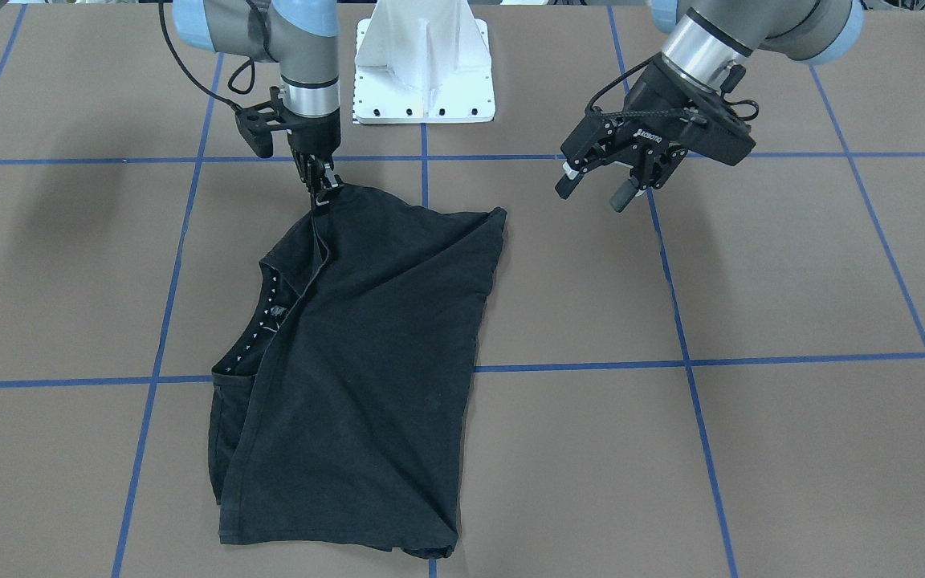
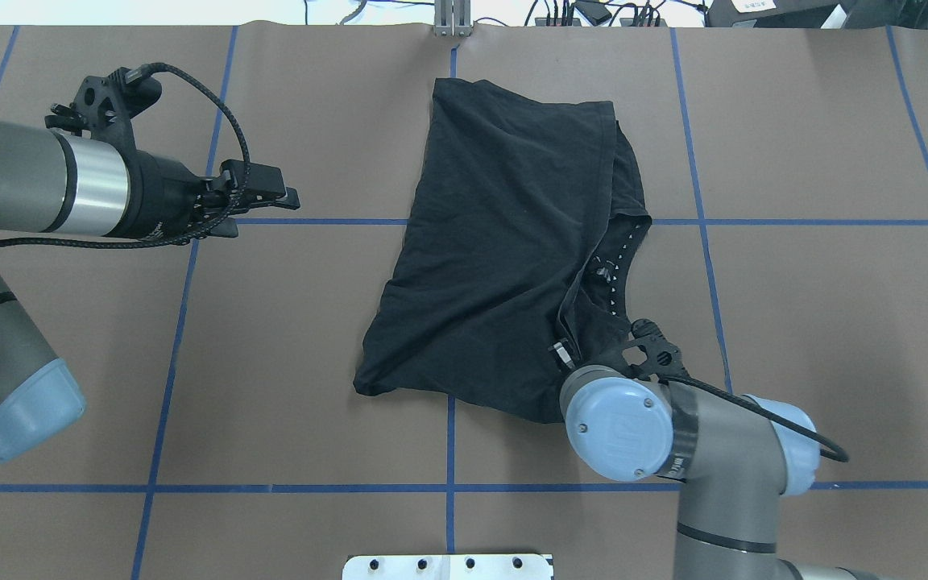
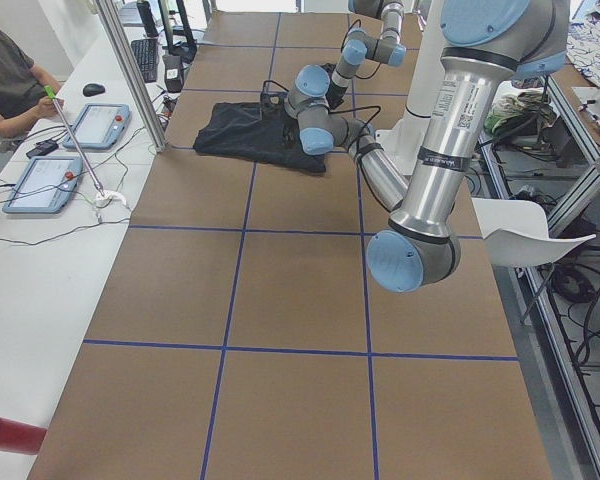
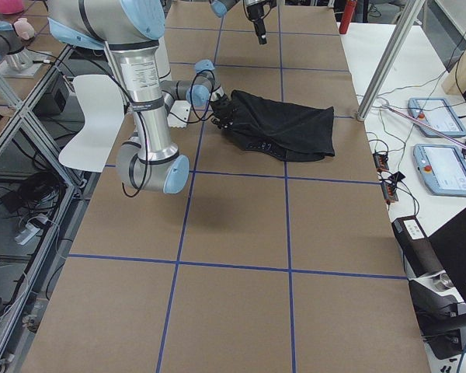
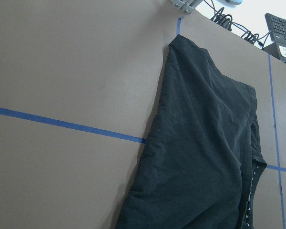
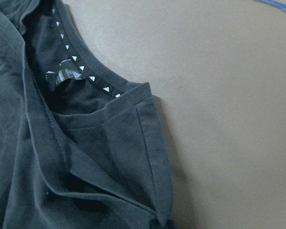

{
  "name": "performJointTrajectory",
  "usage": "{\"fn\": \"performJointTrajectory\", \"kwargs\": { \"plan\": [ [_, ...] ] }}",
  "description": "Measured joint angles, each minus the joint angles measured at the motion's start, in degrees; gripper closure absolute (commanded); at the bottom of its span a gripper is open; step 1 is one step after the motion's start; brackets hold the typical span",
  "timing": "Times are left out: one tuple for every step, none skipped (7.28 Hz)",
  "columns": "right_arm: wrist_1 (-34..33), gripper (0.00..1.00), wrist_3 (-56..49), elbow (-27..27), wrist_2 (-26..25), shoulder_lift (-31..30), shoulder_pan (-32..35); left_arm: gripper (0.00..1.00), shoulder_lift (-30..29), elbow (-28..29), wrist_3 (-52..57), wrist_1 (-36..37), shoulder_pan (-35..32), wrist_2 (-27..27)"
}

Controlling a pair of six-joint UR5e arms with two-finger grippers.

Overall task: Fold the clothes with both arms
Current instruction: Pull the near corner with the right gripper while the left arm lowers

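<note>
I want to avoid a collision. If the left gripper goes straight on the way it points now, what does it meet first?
Probably the shirt, near its edge facing that left gripper; maybe the bare table just beside it. Depth is unclear.

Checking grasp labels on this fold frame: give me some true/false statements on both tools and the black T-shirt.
1. The black two-finger right tool is shut on an edge of the black short-sleeved T-shirt. True.
2. The black two-finger left tool also grips the shirt. False: it is open, above the bare brown paper-covered table and apart from the cloth.
3. The shirt lies spread flat in a single layer. False: it is folded over itself.
4. The shirt's collar, lined with small white triangle marks, is showing. True.
</note>
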Motion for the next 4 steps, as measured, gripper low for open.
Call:
{"fn": "performJointTrajectory", "kwargs": {
  "plan": [
    [0.00, 1.00, -0.61, 2.44, 0.07, -2.48, 0.03, 0.02, -0.18, 0.42, -0.79, -0.19, 0.21, 1.25],
    [0.01, 1.00, -0.94, 3.97, 0.15, -3.98, 0.03, 0.02, -0.40, 0.63, -1.83, -0.59, 1.08, 3.88],
    [0.04, 1.00, -1.10, 4.70, 0.26, -4.95, 0.02, 0.02, -0.45, 0.83, -4.05, -1.86, 3.53, 7.86],
    [0.10, 1.00, -1.18, 5.27, 0.33, -5.87, -0.01, 0.02, -0.49, 1.09, -7.41, -3.37, 7.73, 13.23]
  ]
}}
